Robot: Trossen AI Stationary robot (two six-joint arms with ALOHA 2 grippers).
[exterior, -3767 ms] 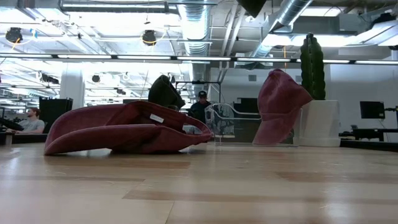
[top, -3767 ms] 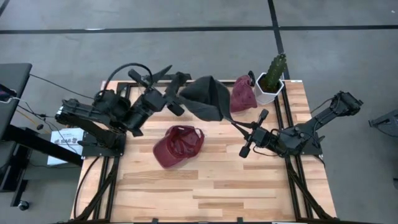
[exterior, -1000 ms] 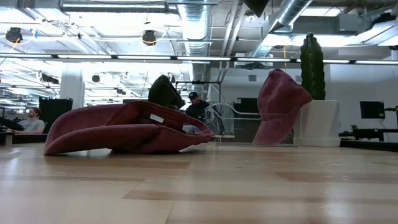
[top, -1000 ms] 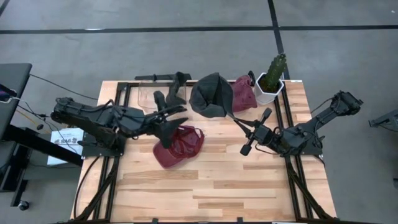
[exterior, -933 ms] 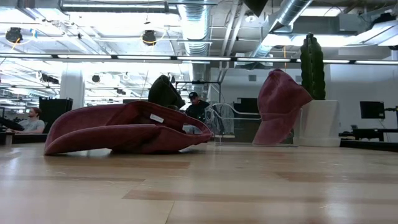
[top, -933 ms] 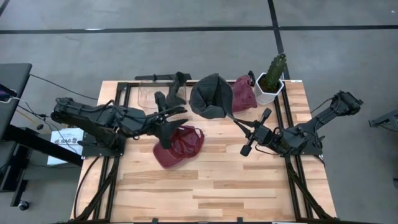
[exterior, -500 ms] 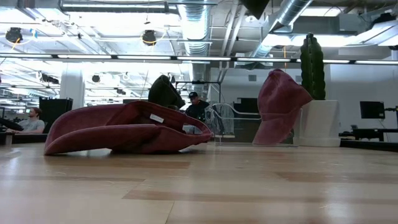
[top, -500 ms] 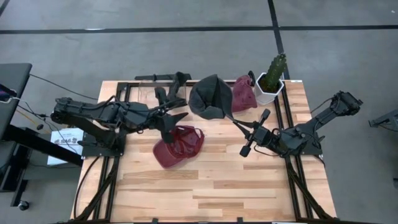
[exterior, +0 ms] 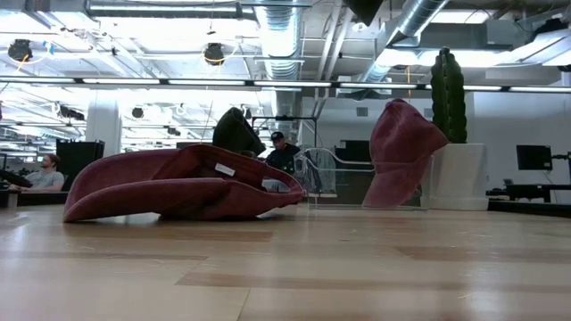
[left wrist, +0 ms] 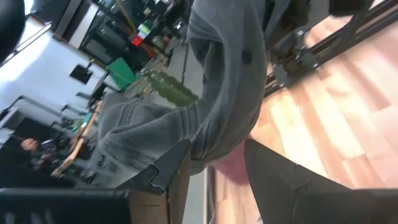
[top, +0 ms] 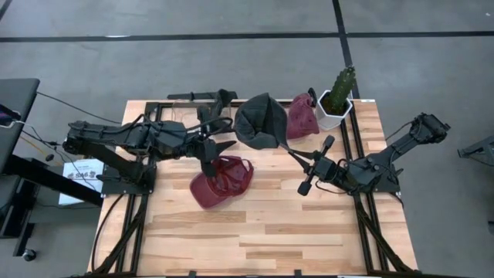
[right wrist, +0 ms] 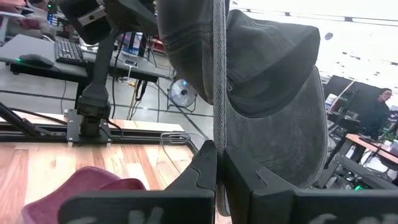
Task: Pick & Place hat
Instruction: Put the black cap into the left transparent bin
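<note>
From above, I see a light wooden slatted table (top: 255, 232) with my two dark arms reaching inward. My right gripper (top: 292, 152) sits just right of centre, its fingers pressed together on the strap of a dark grey fabric cap (top: 261, 120), which hangs above the far middle of the table. My left gripper (top: 220, 133) is just left of that cap, fingers spread, above the far edge of a maroon cap lying upside down (top: 222, 180) at the table's centre. A second maroon cap (top: 302, 116) leans against a white pot holding a green cactus (top: 337, 99) at the far right corner.

At table height, the upturned maroon cap (exterior: 183, 183) lies flat on the wood at left, and the second maroon cap (exterior: 401, 147) stands propped by the white pot (exterior: 455, 176). People sit in the room behind.

Through the left wrist camera, the grey cap (left wrist: 227, 87) fills the middle, its cloth lying between my spread left fingers (left wrist: 280, 177); I cannot tell whether they touch it.

Through the right wrist camera, my closed right fingers (right wrist: 239, 180) pinch the thin grey strap (right wrist: 219, 74), with the cap's crown hanging just behind.
</note>
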